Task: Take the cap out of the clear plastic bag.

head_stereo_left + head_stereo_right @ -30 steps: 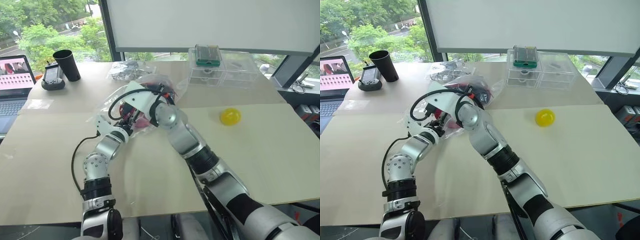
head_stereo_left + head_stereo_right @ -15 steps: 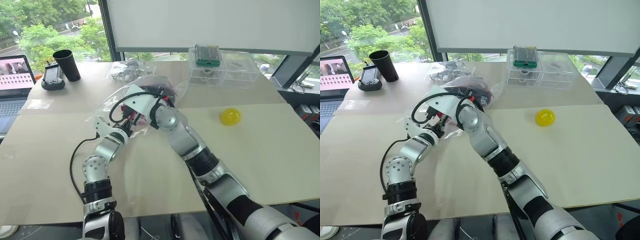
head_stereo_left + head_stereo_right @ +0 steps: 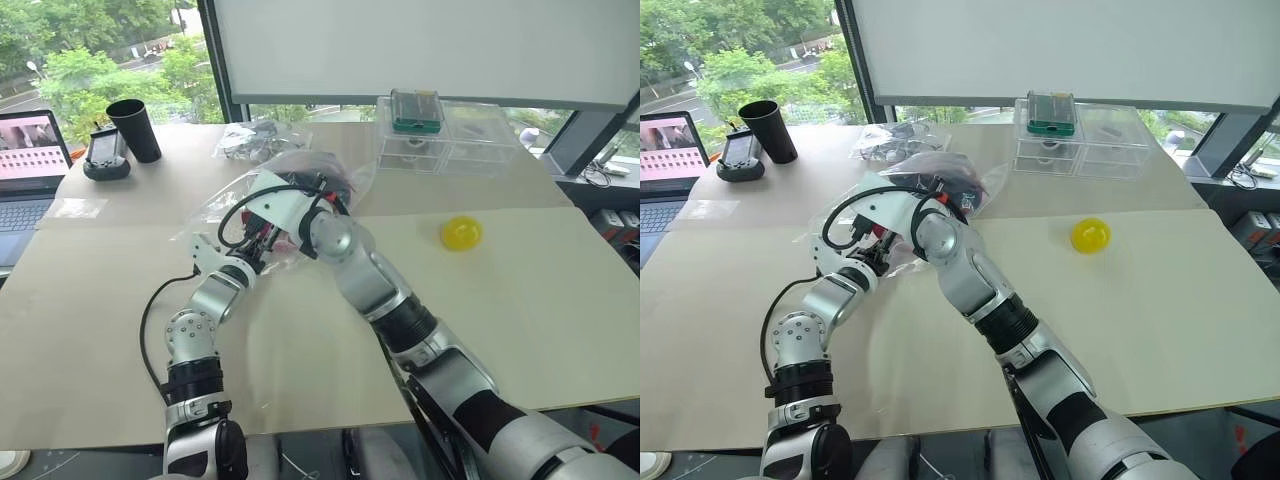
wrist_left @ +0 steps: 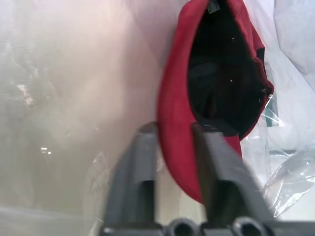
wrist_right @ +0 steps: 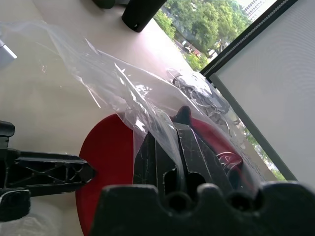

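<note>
A clear plastic bag [image 3: 300, 170] lies crumpled on a pale table [image 3: 520, 300], upper centre of the head view, and holds a cap [image 4: 216, 83] with a red brim and dark crown. The cap sits inside the bag's film.

Behind it, a smaller clear bag [image 3: 250, 138] of grey bits lies near the window. To the upper right, rigid clear boxes [image 3: 445, 135] carry a green item [image 3: 415, 110] on top. A yellow ball [image 3: 461, 233] rests alone at right. A black cup [image 3: 134, 130], a small black device [image 3: 105, 152] and a laptop [image 3: 30, 160] occupy the upper left.

Both arms reach to the frame's centre and meet at the bag. The left gripper [image 4: 174, 135] points forward, roughly level, into the bag's mouth; its two fingers are parted narrowly with the cap's red brim edge between them, though whether they press it cannot be told. The right gripper [image 5: 170, 147] comes in from above and right, fingers pinched together on a fold of the bag's film, just above the red brim. The left gripper's finger shows beside that brim in the right wrist view.
</note>
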`<state>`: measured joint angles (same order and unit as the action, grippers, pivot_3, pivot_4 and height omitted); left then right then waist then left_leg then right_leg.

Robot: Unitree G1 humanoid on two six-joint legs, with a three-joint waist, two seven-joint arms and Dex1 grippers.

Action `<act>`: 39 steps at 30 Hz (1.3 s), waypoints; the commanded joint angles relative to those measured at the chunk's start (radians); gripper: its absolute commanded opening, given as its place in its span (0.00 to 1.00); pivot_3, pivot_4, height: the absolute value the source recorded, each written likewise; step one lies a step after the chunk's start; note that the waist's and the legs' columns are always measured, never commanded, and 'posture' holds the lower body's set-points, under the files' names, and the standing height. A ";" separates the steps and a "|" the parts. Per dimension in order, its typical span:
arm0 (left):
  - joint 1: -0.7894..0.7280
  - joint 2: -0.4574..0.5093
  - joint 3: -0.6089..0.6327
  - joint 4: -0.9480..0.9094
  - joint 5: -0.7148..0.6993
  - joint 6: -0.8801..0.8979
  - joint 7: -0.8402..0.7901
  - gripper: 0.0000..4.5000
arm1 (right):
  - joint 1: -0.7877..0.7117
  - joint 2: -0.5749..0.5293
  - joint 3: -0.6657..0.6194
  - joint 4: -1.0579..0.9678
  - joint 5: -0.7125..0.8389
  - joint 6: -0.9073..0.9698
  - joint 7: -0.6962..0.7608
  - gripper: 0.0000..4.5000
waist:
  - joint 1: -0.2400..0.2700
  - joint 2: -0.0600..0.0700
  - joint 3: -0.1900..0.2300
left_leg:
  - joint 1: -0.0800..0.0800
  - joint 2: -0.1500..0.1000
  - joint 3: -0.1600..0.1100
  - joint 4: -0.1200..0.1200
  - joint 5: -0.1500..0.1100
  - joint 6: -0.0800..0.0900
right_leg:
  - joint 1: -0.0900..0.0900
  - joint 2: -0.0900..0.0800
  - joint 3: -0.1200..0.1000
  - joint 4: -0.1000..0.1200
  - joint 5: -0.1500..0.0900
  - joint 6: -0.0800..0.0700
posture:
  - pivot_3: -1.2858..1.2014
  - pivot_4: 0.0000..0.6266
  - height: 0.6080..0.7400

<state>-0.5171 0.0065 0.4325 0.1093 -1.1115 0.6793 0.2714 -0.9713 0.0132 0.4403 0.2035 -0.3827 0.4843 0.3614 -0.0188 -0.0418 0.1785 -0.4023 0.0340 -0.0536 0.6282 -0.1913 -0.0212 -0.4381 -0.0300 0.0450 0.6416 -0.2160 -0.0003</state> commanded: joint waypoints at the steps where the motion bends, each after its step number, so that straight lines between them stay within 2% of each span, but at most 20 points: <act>1: -0.018 -0.010 -0.010 -0.004 0.011 -0.007 -0.018 0.70 | -0.011 -0.001 -0.001 -0.053 -0.012 -0.009 -0.003 0.00 | 0.000 0.000 0.000 | 0.000 0.000 0.000 0.000 0.000 0.000 | 0.000 0.000 0.000 0.000 0.000 0.000 | 0.52 0.24 1.00; 4: -0.023 -0.016 -0.004 0.006 0.017 -0.014 -0.028 0.95 | -0.011 -0.001 -0.002 -0.053 -0.012 -0.008 -0.002 0.00 | 0.000 0.000 0.000 | 0.000 0.000 0.000 0.000 0.000 0.000 | 0.000 0.000 0.000 0.000 0.000 0.000 | 0.52 0.24 1.00; 5: -0.027 -0.017 -0.004 0.014 0.022 -0.017 -0.033 0.99 | -0.011 -0.001 -0.001 -0.053 -0.013 -0.008 -0.002 0.00 | 0.001 0.000 0.000 | 0.000 0.000 0.000 0.000 0.000 0.000 | 0.000 0.000 0.000 0.000 0.000 0.000 | 0.52 0.24 1.00; 13: -0.087 -0.024 0.000 0.141 0.075 -0.059 -0.098 0.99 | -0.012 0.001 -0.002 -0.051 -0.013 -0.009 -0.001 0.00 | 0.001 0.000 0.000 | 0.000 0.000 0.000 0.000 0.000 0.000 | 0.000 0.000 0.000 0.000 0.000 0.000 | 0.52 0.24 1.00; 22: -0.071 -0.032 0.000 0.126 0.087 -0.045 -0.118 0.99 | -0.011 0.002 -0.002 -0.050 -0.012 -0.011 0.001 0.00 | 0.001 0.000 0.000 | 0.000 0.000 0.000 0.000 0.000 0.000 | 0.000 0.000 0.000 0.000 0.000 0.001 | 0.52 0.24 1.00; 26: -0.057 -0.041 0.007 0.101 0.080 -0.047 -0.117 0.75 | -0.011 0.002 -0.002 -0.049 -0.011 -0.014 0.002 0.00 | 0.001 0.000 0.000 | 0.000 0.000 0.000 0.000 0.000 0.000 | 0.000 0.000 0.000 0.000 0.000 0.001 | 0.52 0.24 1.00; 27: -0.056 -0.042 0.009 0.098 0.078 -0.044 -0.116 0.64 | -0.011 0.002 -0.002 -0.050 -0.011 -0.014 0.002 0.00 | 0.001 0.000 0.000 | 0.000 0.000 0.000 0.000 0.000 0.000 | 0.000 0.000 0.000 0.000 0.000 0.001 | 0.52 0.24 1.00; 35: -0.053 -0.045 0.016 0.091 0.075 -0.027 -0.111 0.01 | -0.012 0.000 -0.002 -0.049 -0.011 -0.016 0.004 0.00 | -0.002 0.000 0.000 | 0.000 0.000 0.000 0.000 0.000 0.000 | 0.000 0.000 0.000 0.000 0.000 0.001 | 0.52 0.24 1.00; 39: -0.050 -0.049 0.021 0.086 0.071 -0.019 -0.106 0.01 | -0.010 -0.001 0.000 -0.052 -0.013 -0.015 0.005 0.00 | -0.002 0.000 0.000 | 0.000 0.000 0.000 0.000 0.000 0.000 | 0.000 0.000 0.000 0.000 0.000 0.001 | 0.52 0.24 1.00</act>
<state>-0.5717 -0.0351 0.4511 0.2114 -1.0272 0.6551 0.1623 -0.9710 0.0111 0.4410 0.2028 -0.3891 0.4842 0.3673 -0.0212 -0.0418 0.1785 -0.4022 0.0340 -0.0536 0.6282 -0.1913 -0.0213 -0.4381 -0.0300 0.0451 0.6417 -0.2164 0.0006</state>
